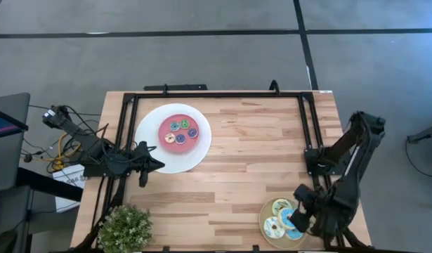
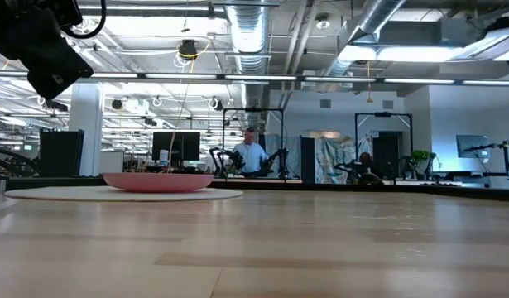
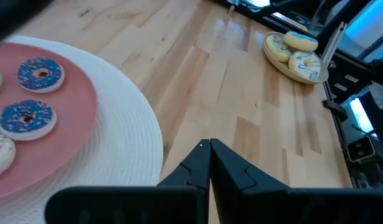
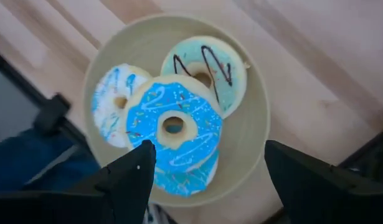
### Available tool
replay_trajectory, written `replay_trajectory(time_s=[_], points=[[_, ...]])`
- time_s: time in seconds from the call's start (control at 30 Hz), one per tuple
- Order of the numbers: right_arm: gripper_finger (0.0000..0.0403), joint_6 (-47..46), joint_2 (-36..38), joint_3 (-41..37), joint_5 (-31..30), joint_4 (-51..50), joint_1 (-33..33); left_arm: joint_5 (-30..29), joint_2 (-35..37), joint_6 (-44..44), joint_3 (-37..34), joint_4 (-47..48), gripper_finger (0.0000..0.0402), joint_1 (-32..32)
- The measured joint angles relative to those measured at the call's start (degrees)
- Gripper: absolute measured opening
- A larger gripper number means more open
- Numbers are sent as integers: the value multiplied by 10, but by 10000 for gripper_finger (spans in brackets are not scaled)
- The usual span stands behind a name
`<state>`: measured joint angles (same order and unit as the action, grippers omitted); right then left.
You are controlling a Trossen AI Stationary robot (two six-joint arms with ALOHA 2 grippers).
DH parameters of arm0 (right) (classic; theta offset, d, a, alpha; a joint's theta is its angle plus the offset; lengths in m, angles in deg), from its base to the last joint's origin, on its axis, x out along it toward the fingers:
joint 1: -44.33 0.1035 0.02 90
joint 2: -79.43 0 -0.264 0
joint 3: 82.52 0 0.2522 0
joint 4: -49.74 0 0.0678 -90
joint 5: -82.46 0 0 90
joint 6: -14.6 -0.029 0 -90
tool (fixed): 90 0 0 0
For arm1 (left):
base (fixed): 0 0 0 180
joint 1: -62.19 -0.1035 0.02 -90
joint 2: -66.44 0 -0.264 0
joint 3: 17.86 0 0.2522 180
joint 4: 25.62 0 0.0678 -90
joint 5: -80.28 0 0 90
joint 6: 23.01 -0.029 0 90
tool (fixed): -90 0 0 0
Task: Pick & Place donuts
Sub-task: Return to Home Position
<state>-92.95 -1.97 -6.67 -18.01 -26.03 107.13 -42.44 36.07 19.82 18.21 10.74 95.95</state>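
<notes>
Four larger donuts lie piled on the round tan plate (image 4: 250, 134) near the table's right near corner: a blue one (image 4: 174, 127) on top, a light green one with dark drizzle (image 4: 203, 65), a cream one (image 4: 113, 102) and a second blue one (image 4: 182, 177) underneath. My right gripper (image 4: 207, 171) hangs open above this pile (image 1: 284, 218), a finger on either side of the top blue donut. Tiny donuts (image 1: 180, 131) sit on the pink centre of the white plate (image 1: 154, 158); two blue ones (image 3: 40, 73) show in the left wrist view. My left gripper (image 3: 210, 163) is shut beside that plate's near rim (image 1: 159, 164).
A potted green plant (image 1: 124, 226) stands at the table's near left corner. A black frame (image 1: 223, 93) runs along the far edge and both sides. Bare wood (image 1: 244, 161) lies between the two plates. People and other arms show in the room beyond (image 2: 250, 153).
</notes>
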Motion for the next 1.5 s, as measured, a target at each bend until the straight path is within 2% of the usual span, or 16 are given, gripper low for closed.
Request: replay_trajectory(time_s=[0.17, 0.27, 0.37, 0.47, 0.57, 0.6, 0.67, 0.73, 0.8, 0.87, 1.03, 1.17, 1.37, 1.5], points=[[291, 0, 67, 0, -8, -38, -26, -52, 0, -2, 0, 10, 0, 0], [282, 34, 91, 0, -59, -57, -66, -97, 0, -48, 0, 11, 0, -4], [243, 150, 105, 0, -118, -47, -122, -121, 0, -144, 0, 11, 0, -14], [163, 265, 109, 0, -122, -10, -202, -120, 0, -218, 0, 11, 0, -36], [49, 422, 96, 0, -119, 60, -284, -39, 0, -263, 0, 13, 0, -75], [26, 495, 90, 0, -109, 83, -307, 0, -1, -276, 0, 12, 0, -92], [19, 632, 72, 1, -81, 131, -349, 76, -9, -318, 0, 11, 0, -125], [25, 722, 51, 1, -57, 158, -385, 132, -15, -371, 0, 11, 0, -157], [26, 747, 31, 1, -46, 177, -418, 167, -15, -414, -6, -9, 0, -194], [17, 750, 6, 1, -46, 180, -446, 199, -9, -446, -30, -70, 0, -233], [5, 794, -42, 0, -19, 234, -498, 295, 65, -475, -130, -218, 0, -323], [1, 826, -57, 0, 12, 289, -522, 353, 150, -478, -160, -203, 0, -382], [1, 826, -46, 0, 11, 278, -544, 366, 300, -470, -161, -113, 0, -434], [1, 827, -30, -5, 10, 256, -552, 376, 297, -417, -160, -114, 0, -437]])
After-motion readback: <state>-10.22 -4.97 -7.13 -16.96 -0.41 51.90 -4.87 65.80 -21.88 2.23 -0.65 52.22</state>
